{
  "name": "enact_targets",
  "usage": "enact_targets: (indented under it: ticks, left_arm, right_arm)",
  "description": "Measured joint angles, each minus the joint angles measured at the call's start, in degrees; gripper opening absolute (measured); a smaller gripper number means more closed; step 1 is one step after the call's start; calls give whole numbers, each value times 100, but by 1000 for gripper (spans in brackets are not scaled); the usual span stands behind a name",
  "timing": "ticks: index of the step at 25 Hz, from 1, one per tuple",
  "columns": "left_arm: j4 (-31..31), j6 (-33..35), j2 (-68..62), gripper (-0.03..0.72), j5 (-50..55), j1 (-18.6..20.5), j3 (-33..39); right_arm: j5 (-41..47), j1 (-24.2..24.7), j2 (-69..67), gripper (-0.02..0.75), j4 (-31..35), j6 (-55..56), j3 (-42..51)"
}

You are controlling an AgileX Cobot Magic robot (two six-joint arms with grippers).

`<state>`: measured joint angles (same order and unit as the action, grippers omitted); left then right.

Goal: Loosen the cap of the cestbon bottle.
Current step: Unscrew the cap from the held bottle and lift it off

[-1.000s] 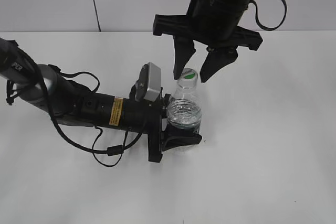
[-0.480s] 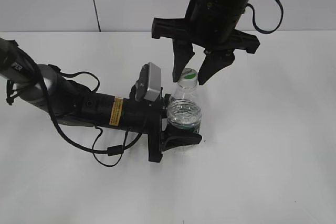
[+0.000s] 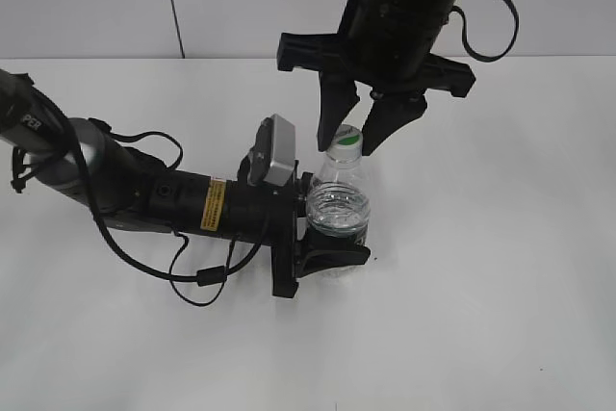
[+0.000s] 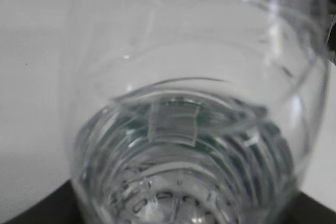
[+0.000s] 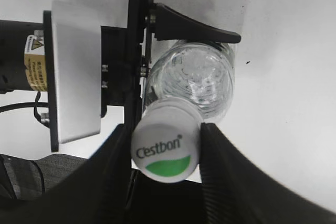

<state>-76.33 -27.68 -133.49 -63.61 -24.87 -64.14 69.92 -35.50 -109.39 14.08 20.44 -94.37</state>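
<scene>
1. Cap (image 5: pixel 166 146) sits between the right gripper's (image 3: pixel 362 140) two black fingers (image 5: pixel 216 150); in the right wrist view both fingers are at its sides, but the jaws are not yet closed on it.
2. Left gripper (image 3: pixel 322 238) has its jaws clamped on the bottle (image 3: pixel 338 207), low on the body.
3. Bottle stands upright mid-table (image 3: pixel 481 286), partly filled with water; the left wrist view shows little besides its clear wall.
4. Left wrist camera (image 3: pixel 277 151) sits just beside the cap, close to the right gripper's near finger.
5. Black cable (image 3: pixel 197 276) loops on the table under the left arm.
</scene>
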Motion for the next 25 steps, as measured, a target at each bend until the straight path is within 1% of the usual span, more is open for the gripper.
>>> enact_targets:
  ticks: [4, 7, 11, 20, 25]
  left_arm:
    - [0, 0, 0, 405, 1, 0, 0]
    - [0, 0, 0, 404, 1, 0, 0]
    - [-14, 0, 0, 404, 1, 0, 0]
    - [-22, 0, 0, 404, 7, 0, 0]
    - [-32, 5, 0, 403, 7, 0, 0]
  right_arm:
    - [-5, 0, 0, 303, 7, -200, 0]
    - [-5, 0, 0, 303, 7, -625, 0]
    - [-5, 0, 0, 303, 7, -1813, 0]
    - [-5, 0, 0, 303, 7, -5541, -10]
    - [-5, 0, 5, 303, 7, -6866, -12]
